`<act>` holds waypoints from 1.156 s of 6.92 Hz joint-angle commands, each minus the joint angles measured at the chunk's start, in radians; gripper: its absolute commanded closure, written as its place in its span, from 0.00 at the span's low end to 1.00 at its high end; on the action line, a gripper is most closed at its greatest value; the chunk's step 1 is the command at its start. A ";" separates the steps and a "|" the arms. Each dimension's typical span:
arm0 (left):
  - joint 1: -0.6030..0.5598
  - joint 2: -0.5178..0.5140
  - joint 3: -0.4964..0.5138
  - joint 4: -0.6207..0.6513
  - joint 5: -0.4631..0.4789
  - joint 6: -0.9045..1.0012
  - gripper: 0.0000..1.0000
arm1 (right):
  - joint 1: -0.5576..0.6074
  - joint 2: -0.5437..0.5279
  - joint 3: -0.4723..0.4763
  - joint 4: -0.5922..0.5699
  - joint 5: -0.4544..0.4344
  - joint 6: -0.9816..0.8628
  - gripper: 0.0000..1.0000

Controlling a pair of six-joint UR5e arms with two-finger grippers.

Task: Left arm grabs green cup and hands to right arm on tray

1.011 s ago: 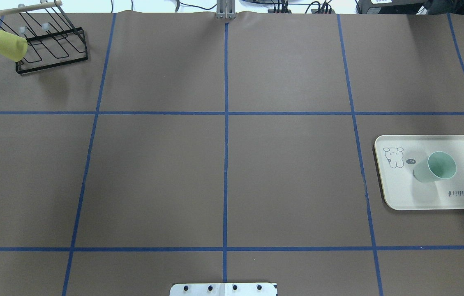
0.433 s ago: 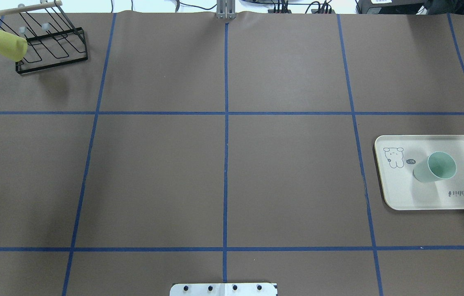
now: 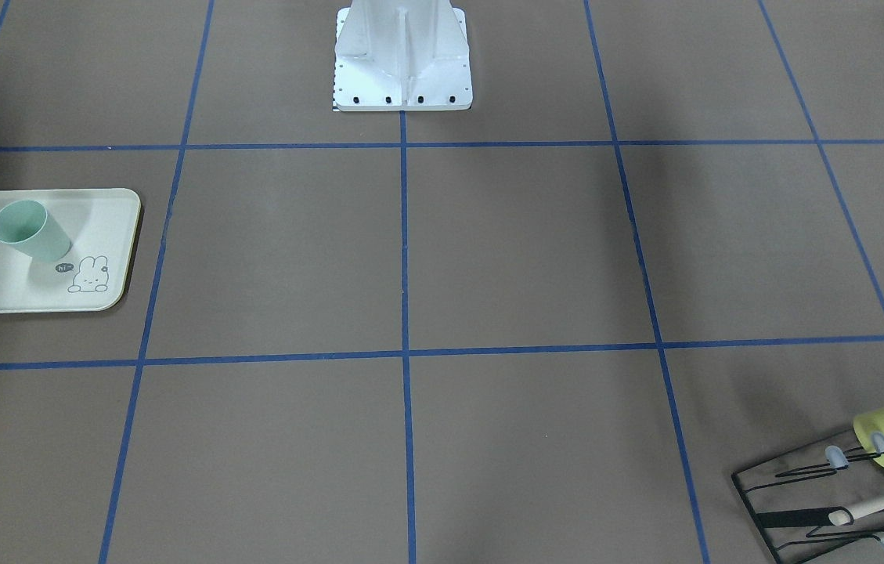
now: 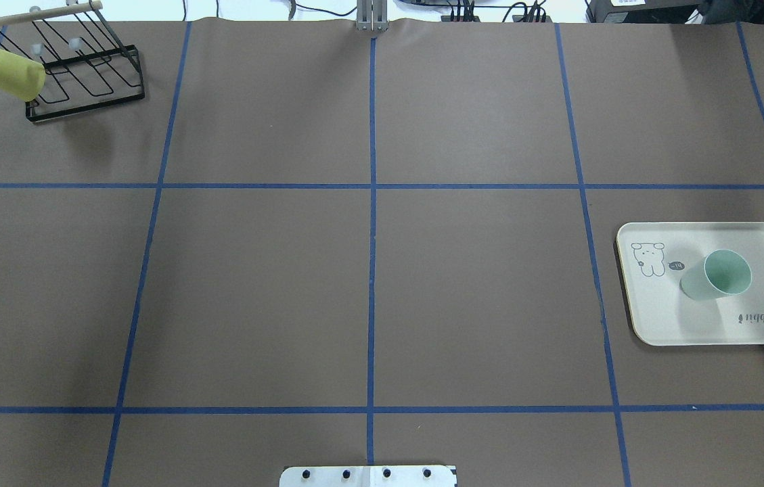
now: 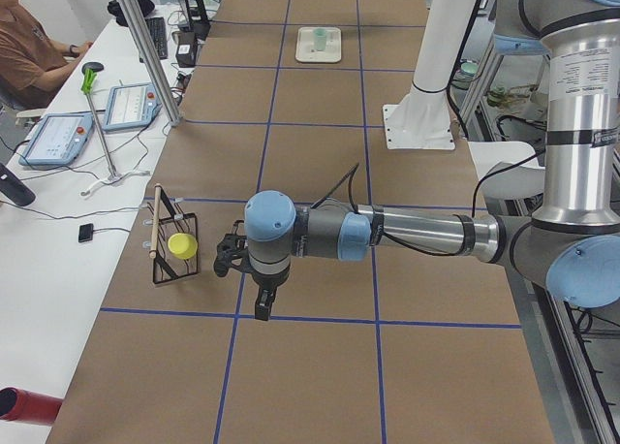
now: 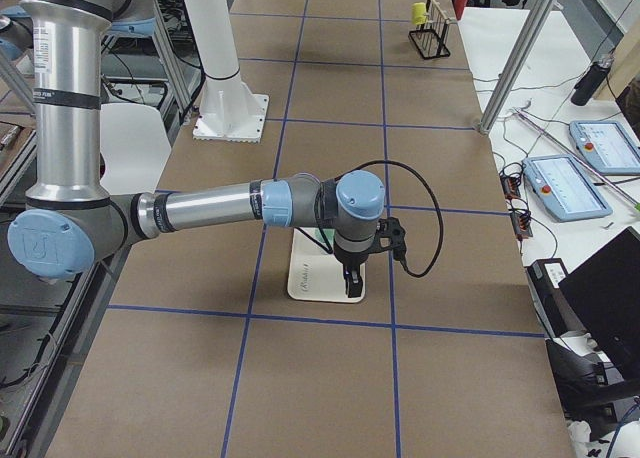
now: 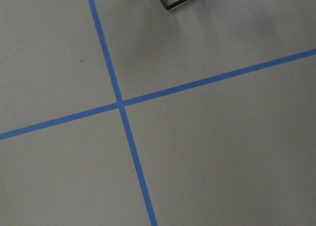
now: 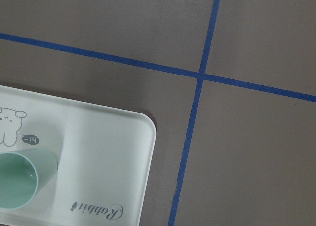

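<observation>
The pale mint-green cup [image 4: 716,275] stands upright on the cream "Rabbit" tray [image 4: 652,325] at the table's right side. It also shows in the front view [image 3: 30,229] and the right wrist view [image 8: 19,179]. The right gripper [image 6: 352,288] hangs high above the tray's right edge, apart from the cup. The left gripper [image 5: 262,310] hangs above bare table, beside the rack. Both grippers show only in the side views, so I cannot tell if they are open or shut. Neither holds anything that I can see.
A yellow-green cup [image 4: 6,72] hangs on a black wire rack [image 4: 84,74] with a wooden handle at the far left corner. The robot's white base plate [image 4: 368,475] sits at the near edge. Blue tape lines grid the brown table. An operator sits beyond the far side.
</observation>
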 commanded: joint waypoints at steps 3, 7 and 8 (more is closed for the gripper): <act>-0.006 -0.025 -0.015 0.071 -0.022 -0.042 0.00 | 0.000 -0.026 -0.049 0.015 0.024 -0.001 0.00; 0.000 -0.010 0.008 0.059 -0.024 -0.044 0.00 | 0.000 -0.032 -0.071 0.057 0.024 -0.007 0.00; 0.000 -0.010 0.023 0.056 -0.024 -0.043 0.00 | 0.000 -0.032 -0.071 0.057 0.024 -0.007 0.00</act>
